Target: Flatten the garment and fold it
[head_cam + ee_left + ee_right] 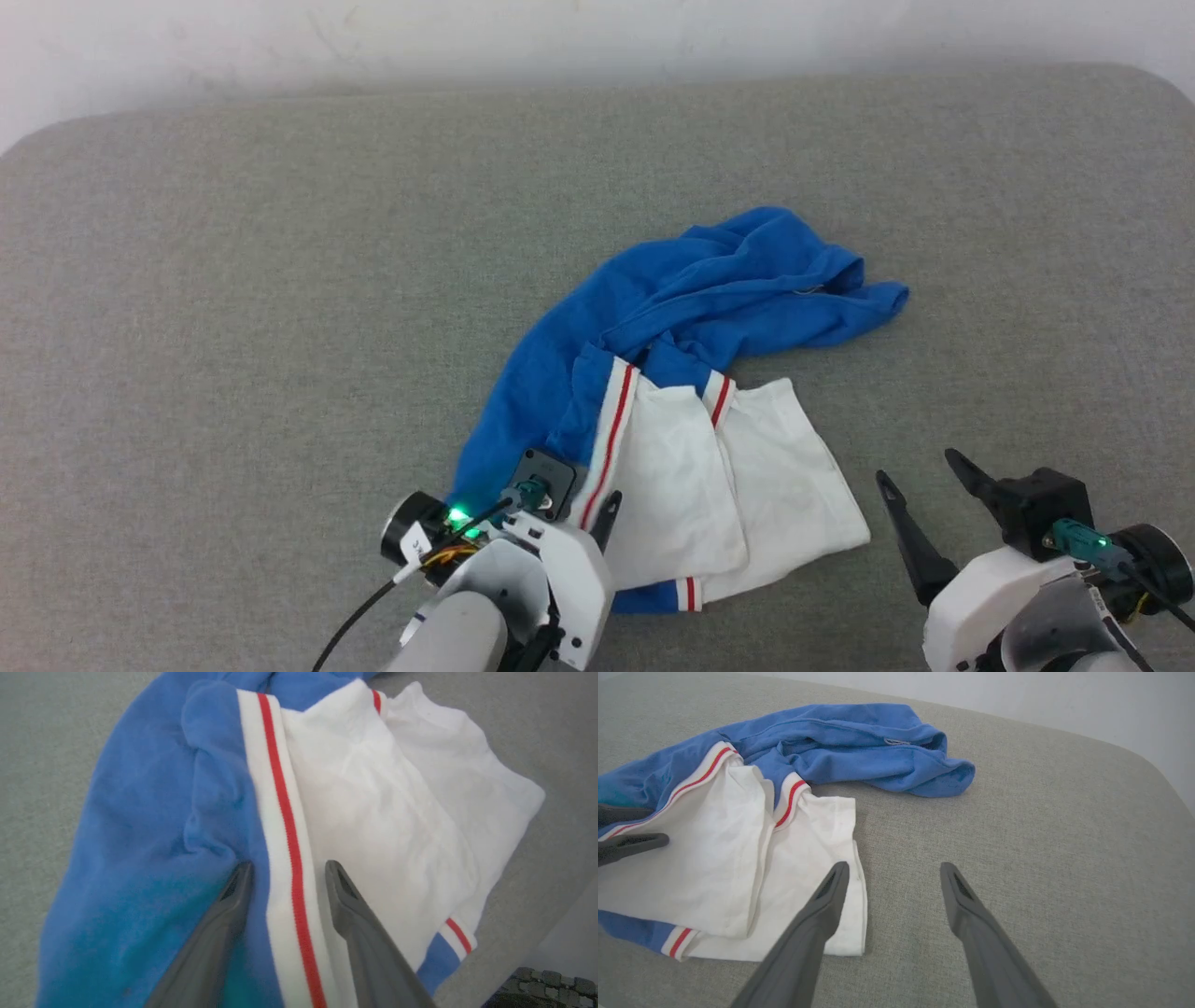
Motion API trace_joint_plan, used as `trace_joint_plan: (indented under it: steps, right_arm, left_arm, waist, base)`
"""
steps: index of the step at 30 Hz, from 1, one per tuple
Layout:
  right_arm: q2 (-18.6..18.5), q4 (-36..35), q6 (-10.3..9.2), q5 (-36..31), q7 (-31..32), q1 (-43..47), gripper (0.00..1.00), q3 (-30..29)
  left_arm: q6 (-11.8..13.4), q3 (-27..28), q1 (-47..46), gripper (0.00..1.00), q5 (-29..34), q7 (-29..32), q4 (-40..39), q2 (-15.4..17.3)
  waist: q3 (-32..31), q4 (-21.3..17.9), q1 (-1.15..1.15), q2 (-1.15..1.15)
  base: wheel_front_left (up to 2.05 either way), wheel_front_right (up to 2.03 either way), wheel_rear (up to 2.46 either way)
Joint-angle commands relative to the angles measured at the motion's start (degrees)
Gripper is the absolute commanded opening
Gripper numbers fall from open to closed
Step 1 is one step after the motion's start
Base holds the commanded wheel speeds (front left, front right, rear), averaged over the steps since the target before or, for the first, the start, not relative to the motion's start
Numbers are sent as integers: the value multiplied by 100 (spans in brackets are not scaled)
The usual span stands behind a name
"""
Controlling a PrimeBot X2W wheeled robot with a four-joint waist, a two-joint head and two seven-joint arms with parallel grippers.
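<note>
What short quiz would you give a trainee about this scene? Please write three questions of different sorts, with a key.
1. True or false: the garment lies flat and spread out.
2. The trim between the fingers of the left gripper is: A) red and white, B) green, C) black.
3. Fill in: the right gripper, beside the white sleeves, is ____.
Key: 1 false, it is crumpled; 2 A; 3 open.
</note>
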Motion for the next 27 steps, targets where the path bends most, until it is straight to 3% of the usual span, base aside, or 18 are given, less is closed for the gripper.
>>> trace_joint_plan:
  steps: [1,8,16,19,24,25,26,27]
  right_arm:
    - [28,19,-12,-42,-47,45,100,-26]
    - [81,195,-12,-87,-103,20,100,-67]
    - [69,311,-12,-59,-134,21,100,18]
    - [86,323,-12,-51,-132,4,100,86]
    - [71,349,-12,-36,-127,-30,100,216]
    - [68,352,-12,-39,-123,-35,100,235]
    - [62,356,-12,-39,-121,-41,100,248]
    - [55,362,-12,-35,-122,-48,100,261]
  left_arm:
    - [-57,-28,-75,0,-42,10,-33,10]
    - [-159,184,-123,0,-531,-331,-511,-32]
    - [100,1184,46,0,-1531,-644,-1144,-34]
    - [232,1662,156,0,-2013,-686,-1070,-49]
    - [394,2135,159,0,-2276,-839,-514,72]
    - [435,2207,131,21,-2278,-913,-373,103]
    - [502,2297,93,84,-2275,-1022,-226,126]
    - [579,2389,52,100,-2270,-1138,-68,145]
  waist:
    - [29,6,0,0]
    - [-17,191,0,0]
    - [-152,464,0,0]
    - [-161,507,0,0]
    - [-121,517,0,0]
    - [-112,513,0,0]
    - [-101,510,0,0]
    - [-95,503,0,0]
  base:
    - [0,0,0]
    - [0,0,0]
    - [0,0,0]
    - [0,0,0]
    - [0,0,0]
    - [0,0,0]
    - [0,0,0]
    - [0,0,0]
